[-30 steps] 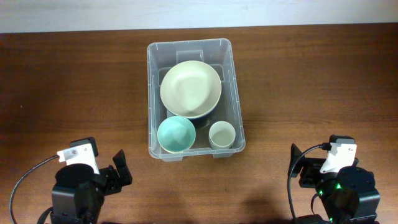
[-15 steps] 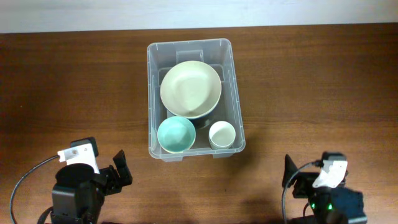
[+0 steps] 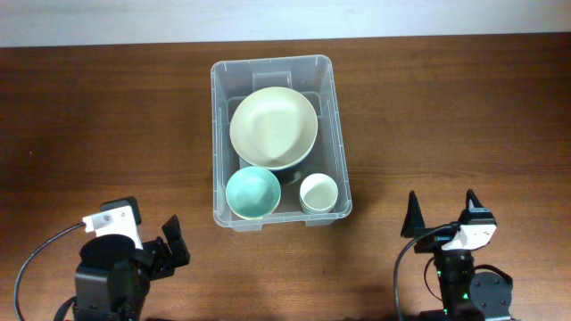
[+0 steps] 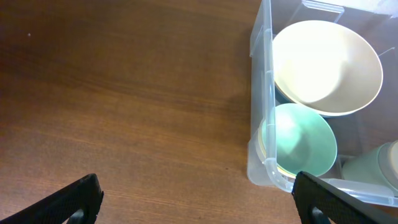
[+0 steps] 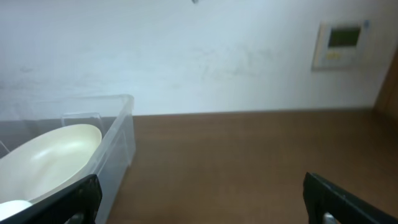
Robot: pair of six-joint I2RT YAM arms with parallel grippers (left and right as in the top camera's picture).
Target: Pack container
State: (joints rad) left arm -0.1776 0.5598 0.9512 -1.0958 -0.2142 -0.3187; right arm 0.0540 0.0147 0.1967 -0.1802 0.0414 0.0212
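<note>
The clear plastic container (image 3: 215, 134) stands at the middle of the table. It holds a large cream bowl (image 3: 273, 127), a teal bowl (image 3: 252, 193) and a small white cup (image 3: 318, 193). My left gripper (image 3: 147, 236) is open and empty at the front left, apart from the container. In the left wrist view its jaws (image 4: 196, 202) frame bare wood, with the container's wall (image 4: 264, 93), cream bowl (image 4: 326, 65) and teal bowl (image 4: 301, 140) at the right. My right gripper (image 3: 442, 214) is open and empty at the front right. Its jaws (image 5: 202, 202) face bare table and the far wall, with the container (image 5: 121, 134) off to the left.
The brown wooden table (image 3: 107, 116) stretches to both sides of the container. A white wall runs behind the table's far edge, with a small white wall panel (image 5: 339, 43) at the upper right in the right wrist view.
The right arm has moved slightly forward and tilted, so its two open fingers now point toward the far side. The left arm and the container's contents have not moved.
</note>
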